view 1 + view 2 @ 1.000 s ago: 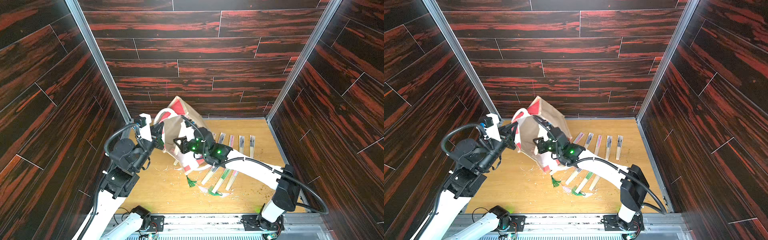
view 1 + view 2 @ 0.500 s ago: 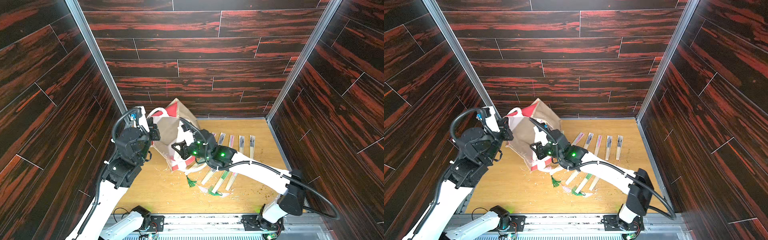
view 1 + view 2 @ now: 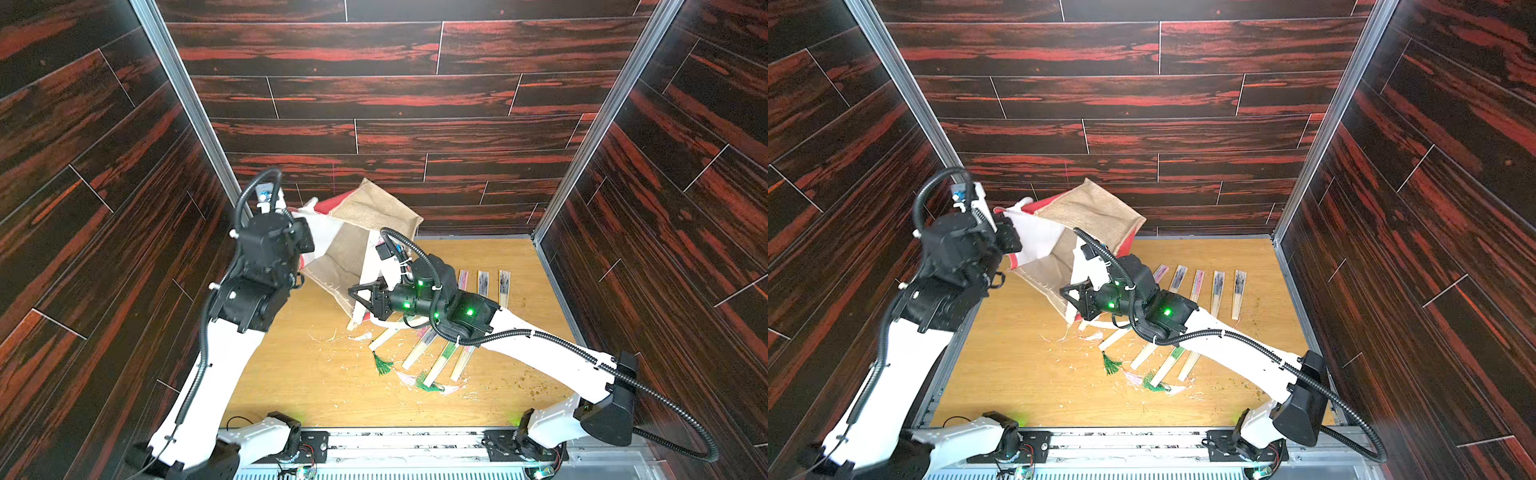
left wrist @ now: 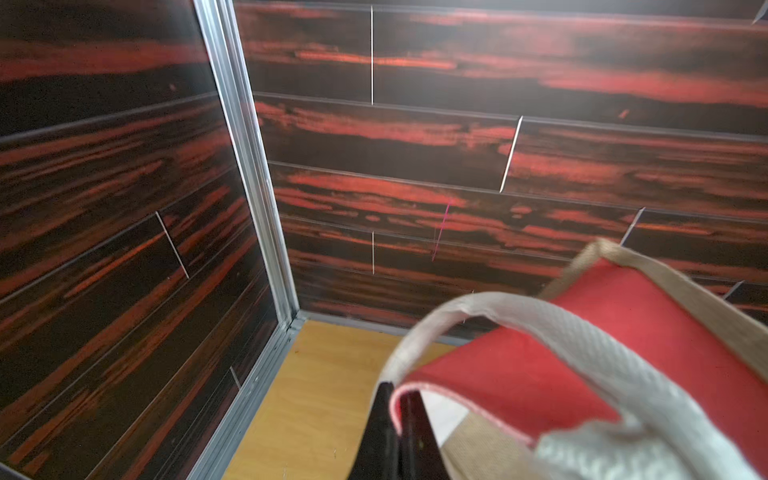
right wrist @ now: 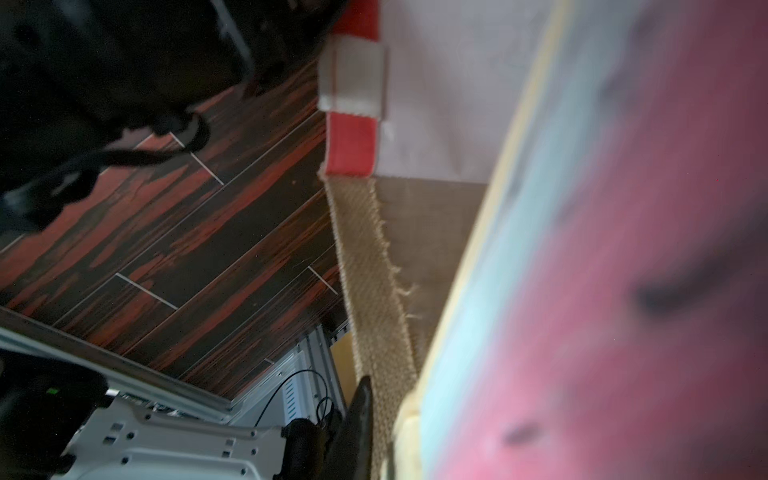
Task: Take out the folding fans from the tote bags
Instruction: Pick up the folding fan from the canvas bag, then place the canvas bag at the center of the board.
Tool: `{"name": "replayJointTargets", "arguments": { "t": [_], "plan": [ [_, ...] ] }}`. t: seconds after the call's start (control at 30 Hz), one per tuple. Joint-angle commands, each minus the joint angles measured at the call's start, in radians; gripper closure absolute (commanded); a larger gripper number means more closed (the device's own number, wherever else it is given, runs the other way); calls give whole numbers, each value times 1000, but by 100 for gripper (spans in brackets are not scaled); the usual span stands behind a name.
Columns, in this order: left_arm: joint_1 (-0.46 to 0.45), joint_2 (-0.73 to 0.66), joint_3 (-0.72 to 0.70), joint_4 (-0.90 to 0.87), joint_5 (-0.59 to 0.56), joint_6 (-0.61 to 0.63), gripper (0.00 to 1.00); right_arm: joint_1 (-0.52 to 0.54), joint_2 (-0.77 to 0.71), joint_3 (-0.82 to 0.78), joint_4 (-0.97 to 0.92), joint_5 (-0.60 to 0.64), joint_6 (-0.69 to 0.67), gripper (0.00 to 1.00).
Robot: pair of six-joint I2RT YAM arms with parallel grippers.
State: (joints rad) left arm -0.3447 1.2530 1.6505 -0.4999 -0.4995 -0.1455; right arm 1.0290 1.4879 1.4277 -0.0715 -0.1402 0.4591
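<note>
The tote bag (image 3: 374, 208) (image 3: 1096, 212) of tan burlap with red sides hangs tilted above the table's back left, its mouth turned to the front left. My left gripper (image 3: 305, 241) (image 3: 1013, 241) (image 4: 399, 415) is shut on its red rim beside a white handle (image 4: 582, 332). My right gripper (image 3: 358, 293) (image 3: 1070, 293) is shut on a pink and blue folding fan. The fan (image 5: 602, 270) lies against the bag's lower burlap edge and hides the far finger. Several fans (image 3: 1217, 286) lie in a row at the back right. More fans (image 3: 440, 357) with green tassels lie under my right arm.
Dark red wood walls close in the table on three sides, with metal corner posts (image 3: 195, 108). Loose fibres and scraps (image 3: 332, 336) litter the pale wood tabletop (image 3: 311, 386). The arm bases stand on the metal rail (image 3: 415, 440) along the front edge.
My left arm has carried the bag's red rim back and to the left, and the bag hangs higher and more tilted. The right gripper has kept its hold at nearly the same spot.
</note>
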Motion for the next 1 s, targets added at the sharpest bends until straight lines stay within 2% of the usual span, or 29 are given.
{"name": "replayJointTargets", "arguments": {
  "t": [0.0,0.17,0.3,0.5,0.57,0.7,0.97],
  "plan": [
    [16,5,39,-22,-23,-12,100,-4,-62,3,50,-88,-11,100],
    [16,-36,-22,38,125,-35,100,-4,-18,34,82,-242,-13,100],
    [16,-79,-71,73,133,-40,100,-4,9,63,88,-308,-6,100],
    [17,-75,-36,28,39,-9,100,-5,-32,43,58,-216,-14,100],
    [18,-58,-4,-1,-1,-6,100,-13,-57,27,34,-118,-13,100],
    [24,-9,77,-56,-74,-3,100,-55,-114,-23,-7,-22,30,100],
    [45,163,267,-210,-114,-113,100,-158,-283,-174,-39,73,109,100]
  ]
}}
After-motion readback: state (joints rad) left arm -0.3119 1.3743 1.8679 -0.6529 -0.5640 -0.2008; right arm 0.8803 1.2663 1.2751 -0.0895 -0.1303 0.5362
